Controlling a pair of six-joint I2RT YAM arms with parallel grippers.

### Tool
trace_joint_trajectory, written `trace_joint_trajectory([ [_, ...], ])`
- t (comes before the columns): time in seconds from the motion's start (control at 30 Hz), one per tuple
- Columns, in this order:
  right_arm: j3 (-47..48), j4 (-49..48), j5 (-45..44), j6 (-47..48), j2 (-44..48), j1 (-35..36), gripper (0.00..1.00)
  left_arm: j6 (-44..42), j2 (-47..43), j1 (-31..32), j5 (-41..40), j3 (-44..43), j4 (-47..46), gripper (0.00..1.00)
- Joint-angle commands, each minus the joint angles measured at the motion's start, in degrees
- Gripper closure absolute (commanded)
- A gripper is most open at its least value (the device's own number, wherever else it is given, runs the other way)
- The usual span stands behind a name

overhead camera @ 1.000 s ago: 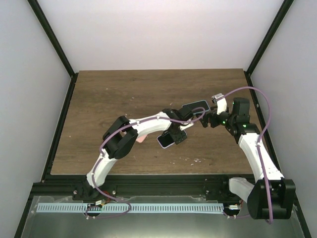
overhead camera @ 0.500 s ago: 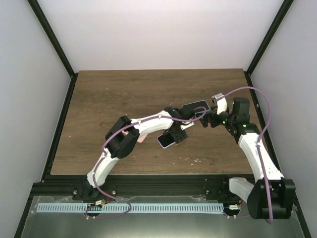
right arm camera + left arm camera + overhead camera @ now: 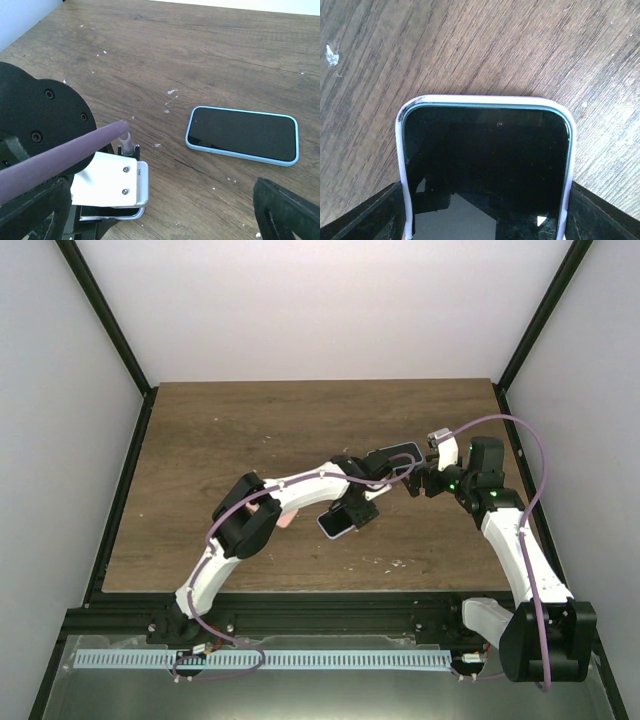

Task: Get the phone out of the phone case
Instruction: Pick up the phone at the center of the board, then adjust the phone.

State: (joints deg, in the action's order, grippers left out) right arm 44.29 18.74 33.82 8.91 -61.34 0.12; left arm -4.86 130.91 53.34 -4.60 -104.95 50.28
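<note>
A black-screened phone in a pale lilac case (image 3: 485, 150) lies between my left gripper's fingers (image 3: 362, 220), which press on both long sides of the case. In the top view the left gripper (image 3: 350, 510) holds this phone (image 3: 335, 524) low over the table's middle. A second phone with a light blue rim (image 3: 242, 134) lies flat, screen up, on the wood (image 3: 393, 454). My right gripper (image 3: 413, 480) hovers to the right of both phones, open and holding nothing. In its wrist view the fingers (image 3: 287, 210) stand far apart.
The left arm's white wrist plate (image 3: 112, 180) and purple cable (image 3: 60, 155) sit close in front of the right gripper. Small white flecks dot the wooden table (image 3: 250, 430). Black frame posts and white walls enclose the table.
The left gripper's jaws have closed in a little onto the cased phone. Both arms otherwise stay nearly where they were.
</note>
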Motion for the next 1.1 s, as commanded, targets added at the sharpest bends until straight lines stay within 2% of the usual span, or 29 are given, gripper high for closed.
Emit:
trace_joint_trajectory([
  [0.0,0.24,-1.41,-0.25,-0.23,0.30,-0.52,0.00,2.75,2.38,-1.25,1.72,-0.08,1.47,0.42],
  [0.13,0.00,-1.61,-0.66,-0.19,-0.10,-0.46,0.00,7.12,-3.19,-2.14,1.72,1.79,-1.87,0.51],
  [0.27,0.03,-1.52,-0.36,-0.09,-1.26,-0.47,0.00,14.69,-12.83,-3.63,1.16,7.98,-9.32,0.61],
  [0.37,0.98,-0.59,-1.73,2.40,-1.44,-0.47,0.00,20.90,-20.88,-4.36,-1.55,15.49,-16.91,0.75],
  [0.47,3.04,2.61,0.33,6.49,-0.56,-0.47,0.03,29.73,-29.90,-5.51,-4.04,23.74,-24.04,0.98],
  [0.63,7.03,9.97,9.09,8.09,-1.39,0.33,0.17,40.99,-40.30,-6.26,-7.00,33.16,-36.60,1.00],
  [0.7,8.39,11.98,12.18,7.87,-2.56,2.49,0.29,45.10,-42.23,-6.30,-8.90,34.17,-38.75,1.00],
  [0.77,10.20,13.35,12.05,6.51,-3.83,6.31,0.34,48.54,-43.61,-6.25,-10.29,35.16,-40.95,1.00],
  [0.9,14.27,15.04,11.25,4.36,-6.55,13.81,0.35,54.03,-46.32,-5.21,-14.70,38.46,-46.04,1.00],
  [1.07,17.20,14.36,8.15,2.09,-10.26,18.67,0.40,56.85,-49.69,-3.10,-21.11,41.87,-49.24,1.00],
])
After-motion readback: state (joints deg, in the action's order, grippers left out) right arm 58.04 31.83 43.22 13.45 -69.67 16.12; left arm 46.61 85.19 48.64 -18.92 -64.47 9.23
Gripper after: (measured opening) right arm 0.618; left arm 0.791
